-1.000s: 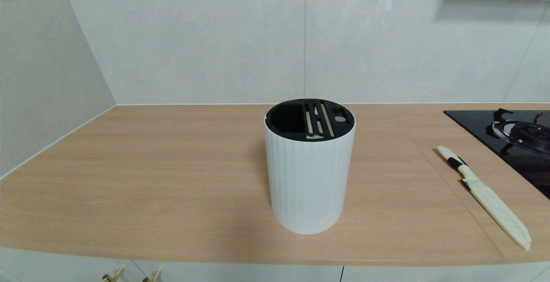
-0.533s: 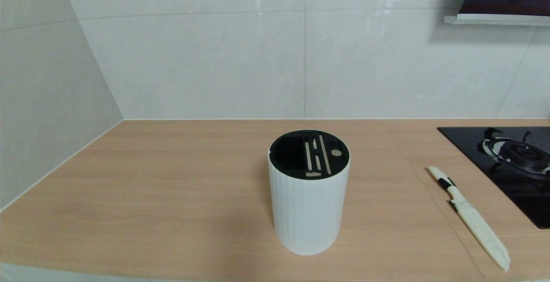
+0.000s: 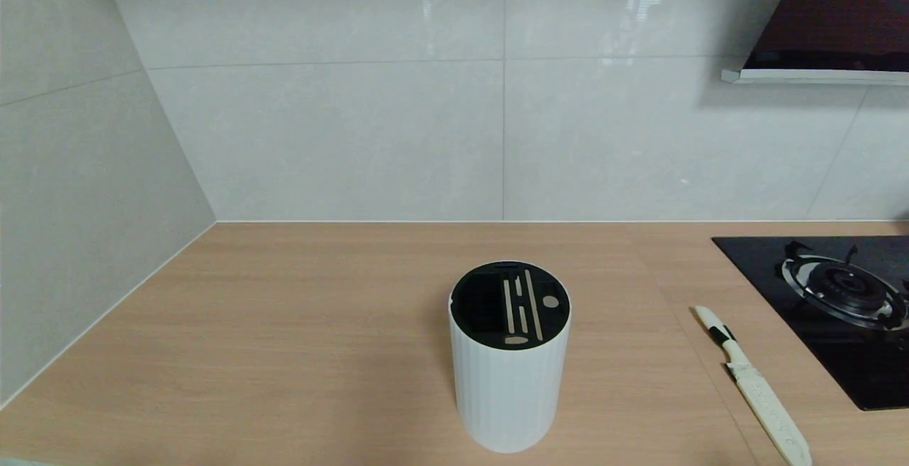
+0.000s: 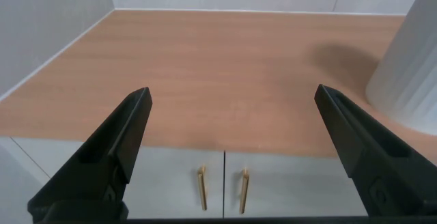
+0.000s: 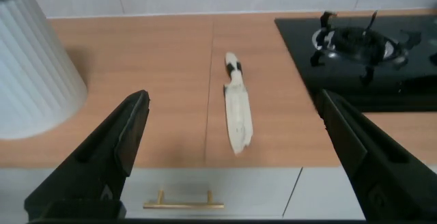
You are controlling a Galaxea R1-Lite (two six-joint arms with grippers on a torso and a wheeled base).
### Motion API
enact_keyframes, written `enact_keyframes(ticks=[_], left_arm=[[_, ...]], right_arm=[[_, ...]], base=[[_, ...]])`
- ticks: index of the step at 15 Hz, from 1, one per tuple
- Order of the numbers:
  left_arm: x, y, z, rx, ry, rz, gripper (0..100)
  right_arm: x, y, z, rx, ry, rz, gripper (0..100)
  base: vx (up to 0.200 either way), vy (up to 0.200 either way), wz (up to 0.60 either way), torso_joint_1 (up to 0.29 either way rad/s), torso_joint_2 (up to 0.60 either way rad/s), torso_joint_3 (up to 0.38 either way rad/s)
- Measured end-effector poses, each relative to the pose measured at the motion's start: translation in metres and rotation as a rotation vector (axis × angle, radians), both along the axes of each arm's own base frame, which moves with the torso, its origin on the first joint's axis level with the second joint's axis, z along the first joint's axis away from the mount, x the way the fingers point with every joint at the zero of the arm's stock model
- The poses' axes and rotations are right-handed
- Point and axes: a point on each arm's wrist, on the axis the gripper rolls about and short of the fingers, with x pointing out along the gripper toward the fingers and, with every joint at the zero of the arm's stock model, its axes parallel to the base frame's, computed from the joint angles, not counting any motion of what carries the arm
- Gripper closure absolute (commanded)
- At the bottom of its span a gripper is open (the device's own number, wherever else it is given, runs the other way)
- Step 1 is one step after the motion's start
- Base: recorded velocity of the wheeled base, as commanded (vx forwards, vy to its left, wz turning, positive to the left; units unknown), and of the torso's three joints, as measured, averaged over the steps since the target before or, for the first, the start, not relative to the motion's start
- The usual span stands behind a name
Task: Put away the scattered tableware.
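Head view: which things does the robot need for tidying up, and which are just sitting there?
Needed: the knife, lying on the counter; the white slotted holder.
Just there: the gas stove; the range hood; the cabinet handles.

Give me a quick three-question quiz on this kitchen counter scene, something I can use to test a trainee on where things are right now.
1. True or false: the knife is already stowed in the white knife holder.
2. Where does the knife lie relative to the knife holder?
A. On the robot's left, near the corner wall
B. On the robot's right, between the holder and the gas hob
C. Behind the holder, against the tiled wall
3. Fill in: the left gripper and the right gripper both have their jaws ____.

Key: 1 false; 2 B; 3 open.
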Motion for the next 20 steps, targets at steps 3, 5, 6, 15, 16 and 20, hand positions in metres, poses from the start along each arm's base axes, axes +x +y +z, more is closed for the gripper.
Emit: enact_keyframes(ticks=[3, 5, 6, 15, 16, 20], left_arm=[[0.0, 0.0, 0.0, 0.0, 0.0, 0.0, 0], [0.0, 0.0, 0.0, 0.0, 0.001, 0.0, 0], [0.0, 0.0, 0.0, 0.0, 0.001, 0.0, 0], [0.0, 0.0, 0.0, 0.0, 0.0, 0.0, 0], [0.0, 0.0, 0.0, 0.0, 0.001, 0.0, 0], [0.0, 0.0, 0.0, 0.0, 0.001, 0.0, 0]], right_arm=[[0.0, 0.0, 0.0, 0.0, 0.0, 0.0, 0], [0.0, 0.0, 0.0, 0.0, 0.0, 0.0, 0], [0.0, 0.0, 0.0, -0.001, 0.0, 0.0, 0], [-0.01, 0.0, 0.052, 0.03, -0.137, 0.036, 0], [-0.007, 0.0, 0.067, 0.042, -0.13, 0.05, 0], [0.044, 0.002, 0.1, 0.058, 0.127, 0.074, 0]], base=[[0.0, 0.0, 0.0, 0.023, -0.04, -0.032], [0.0, 0.0, 0.0, 0.0, 0.0, 0.0], [0.0, 0.0, 0.0, 0.0, 0.0, 0.0], [0.0, 0.0, 0.0, 0.0, 0.0, 0.0], [0.0, 0.0, 0.0, 0.0, 0.0, 0.0], [0.0, 0.0, 0.0, 0.0, 0.0, 0.0]])
